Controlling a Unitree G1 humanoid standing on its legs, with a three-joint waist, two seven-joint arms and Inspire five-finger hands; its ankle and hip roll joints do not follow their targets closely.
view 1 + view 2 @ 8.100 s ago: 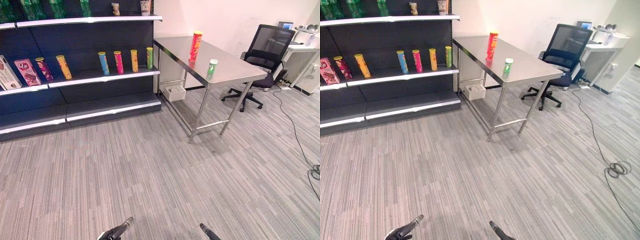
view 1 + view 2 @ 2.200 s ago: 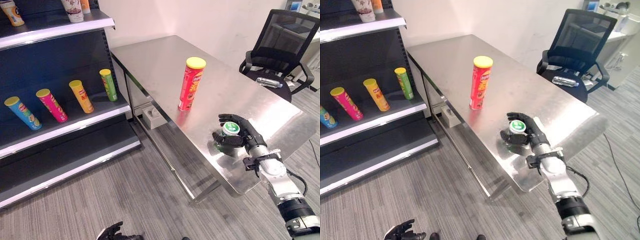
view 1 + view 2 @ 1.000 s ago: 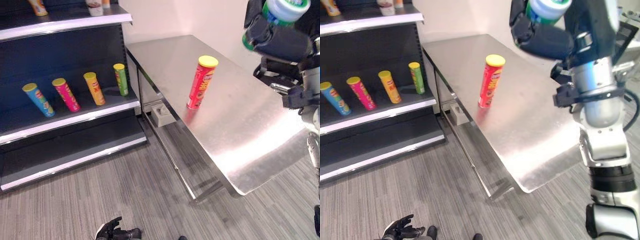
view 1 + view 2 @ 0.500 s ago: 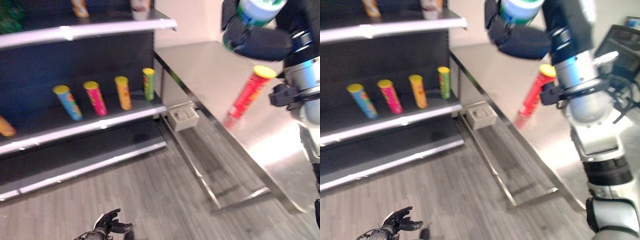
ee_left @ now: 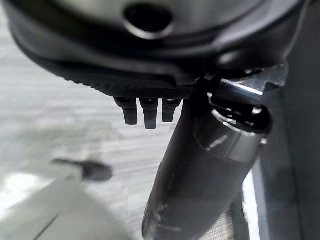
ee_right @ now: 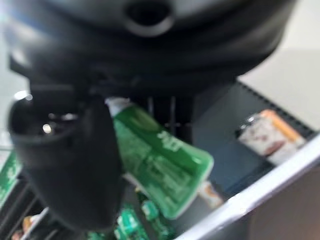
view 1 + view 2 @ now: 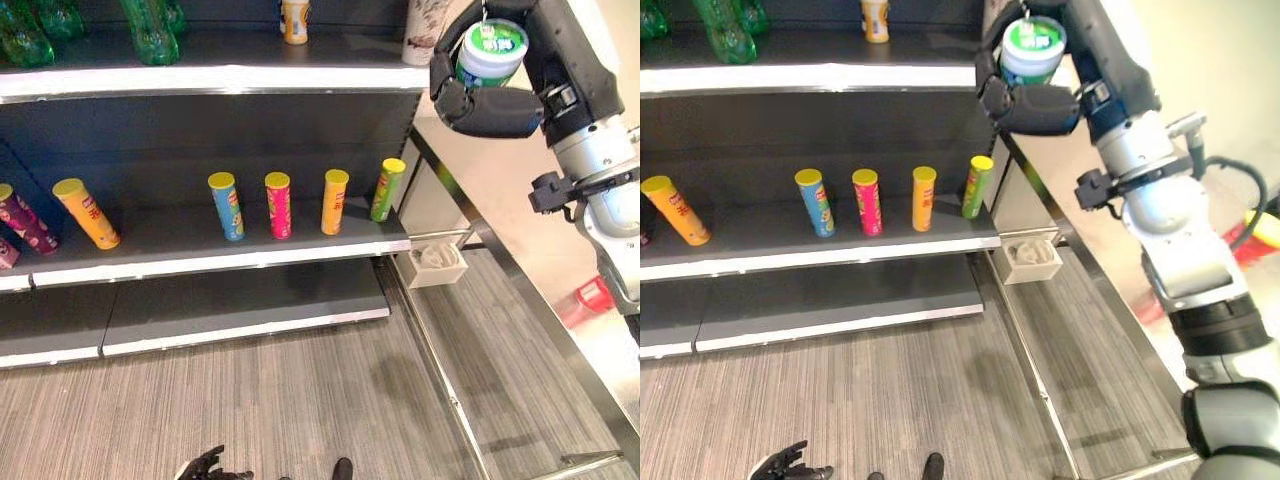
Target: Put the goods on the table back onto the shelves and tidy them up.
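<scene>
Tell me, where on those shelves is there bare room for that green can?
The middle shelf is bare between the orange can and the blue can. The lowest shelf is bare throughout. The four cans from blue to green can stand close together.

I see the short green can (image 7: 490,52), white lid up, gripped in my right robot hand (image 7: 487,100) by the top shelf (image 7: 210,78); red can (image 7: 590,298) on the tabletop (image 7: 520,200).

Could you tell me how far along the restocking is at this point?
Done: nothing from the table is shelved yet. In hand: the right hand grips the green can, raised beside the upper shelf. Left: placing it, then fetching the red can from the table.
</scene>
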